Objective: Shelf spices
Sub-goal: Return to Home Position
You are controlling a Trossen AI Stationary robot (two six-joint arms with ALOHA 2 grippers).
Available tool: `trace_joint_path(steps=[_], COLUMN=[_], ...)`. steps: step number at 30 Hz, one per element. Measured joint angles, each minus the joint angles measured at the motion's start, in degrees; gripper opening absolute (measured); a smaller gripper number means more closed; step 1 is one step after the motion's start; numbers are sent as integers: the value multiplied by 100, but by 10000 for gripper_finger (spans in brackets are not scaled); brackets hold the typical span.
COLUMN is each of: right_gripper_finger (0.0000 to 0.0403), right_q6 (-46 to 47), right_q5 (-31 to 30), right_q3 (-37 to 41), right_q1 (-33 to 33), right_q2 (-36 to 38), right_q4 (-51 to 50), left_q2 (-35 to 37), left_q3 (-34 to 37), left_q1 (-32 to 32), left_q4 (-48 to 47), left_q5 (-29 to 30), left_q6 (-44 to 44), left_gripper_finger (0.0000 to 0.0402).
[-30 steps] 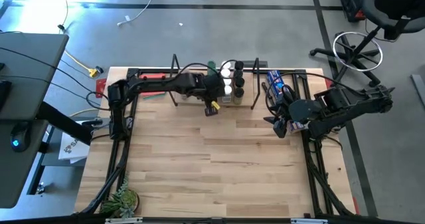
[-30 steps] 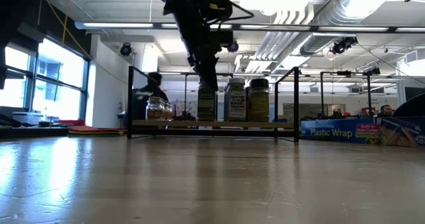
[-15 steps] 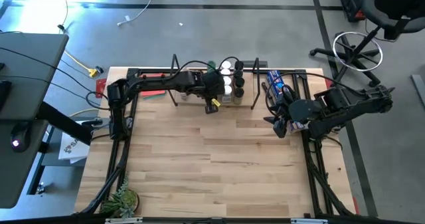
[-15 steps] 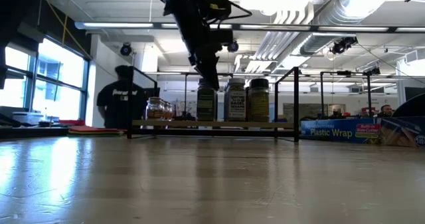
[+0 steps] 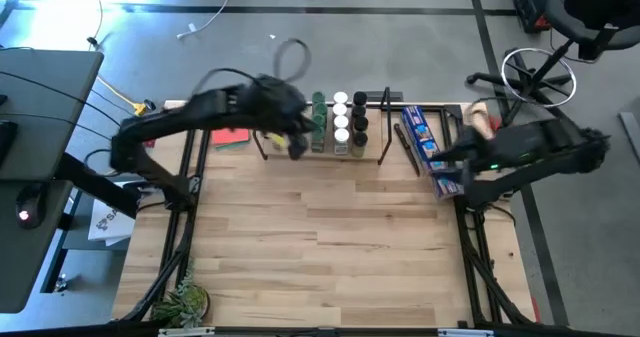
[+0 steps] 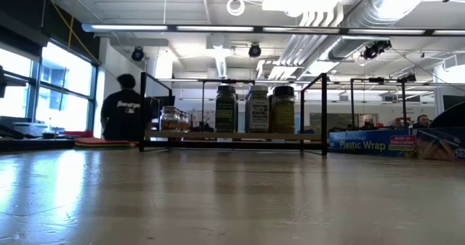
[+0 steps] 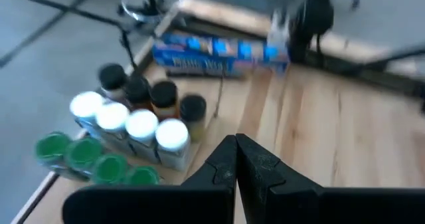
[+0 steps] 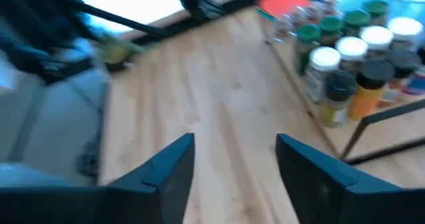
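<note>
The spices (image 5: 339,124) are ranked by lid colour on the shelf (image 6: 232,135) at the far edge of the surface (image 5: 320,247); nothing seems left to carry. Beside them the left end effector (image 7: 236,144) is held closed and empty; the right end effector (image 8: 234,139) is half open at the right edge.

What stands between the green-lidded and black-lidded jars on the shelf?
A row of four white-lidded jars, shown in the high and left wrist views.
</note>
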State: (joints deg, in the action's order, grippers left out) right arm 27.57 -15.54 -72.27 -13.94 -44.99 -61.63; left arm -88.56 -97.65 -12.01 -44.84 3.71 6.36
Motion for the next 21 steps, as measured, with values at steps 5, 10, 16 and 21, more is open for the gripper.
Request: trace_joint_path(steps=[5,10,16,21], right_gripper_finger=[145,62,4,0], right_q6=[-190,216,57,-297], right_q5=[581,728,1184,1713], right_q3=[387,1826,3785,4878], right_q1=[95,95,94,93], right_q2=[1322,2964,4483,4286], right_q4=[178,828,2844,4286], left_q2=[767,1301,1695,1901], left_q3=[0,0,4,63], left_q1=[0,-8,34,198], left_q4=[-101,-440,-804,-815], left_q5=[309,169,98,-276], left_q6=[389,362,1028,972], left_gripper_finger=[0,0,0,0])
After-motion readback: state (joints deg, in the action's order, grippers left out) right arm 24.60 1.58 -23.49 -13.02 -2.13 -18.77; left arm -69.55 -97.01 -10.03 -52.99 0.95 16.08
